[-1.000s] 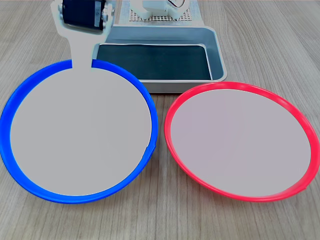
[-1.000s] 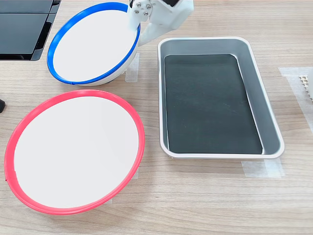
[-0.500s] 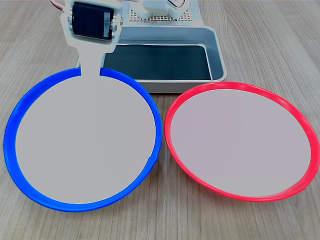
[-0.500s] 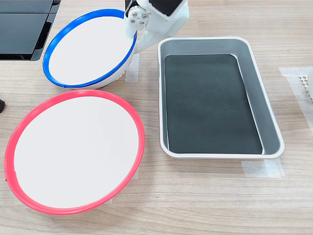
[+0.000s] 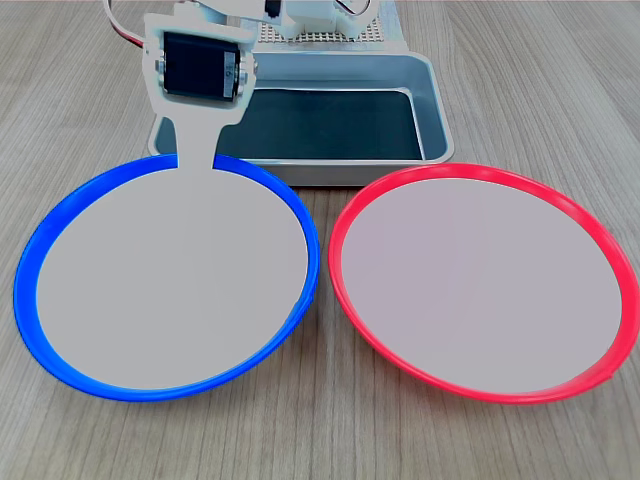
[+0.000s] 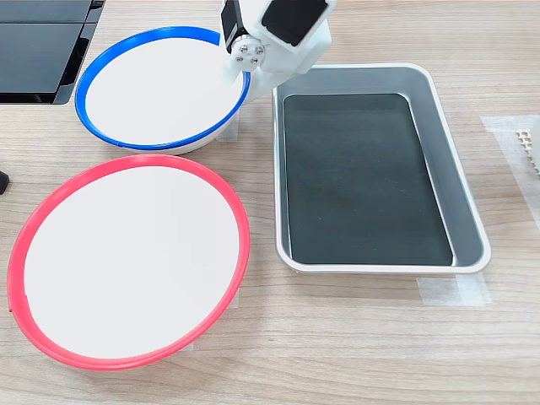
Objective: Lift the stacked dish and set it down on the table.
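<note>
**Blue-rimmed dish nearly down, not yet let go**

White plastic marks the gripper [image 5: 196,160], whose flat finger reaches over the far rim of the stacked dish [image 5: 168,277] and lies against its pale centre; it looks clamped on that rim, though the second finger is hidden under the dish in both exterior views. The dish sits beside the red-rimmed plate [image 5: 484,282], no longer on top of anything, so the lifting part appears done. Left, by my judgement: settle it flat on the table [image 5: 540,90], open the jaws, and back away.

The first exterior view shows the finger's overlap on the dish clearly, but not whether the dish rests on the wood. The second exterior view shows the dish's [image 6: 162,91] white underside low over the tabletop, apparently touching or nearly so, and the grey tray [image 6: 381,257] just beyond the gripper [image 6: 250,74].
</note>
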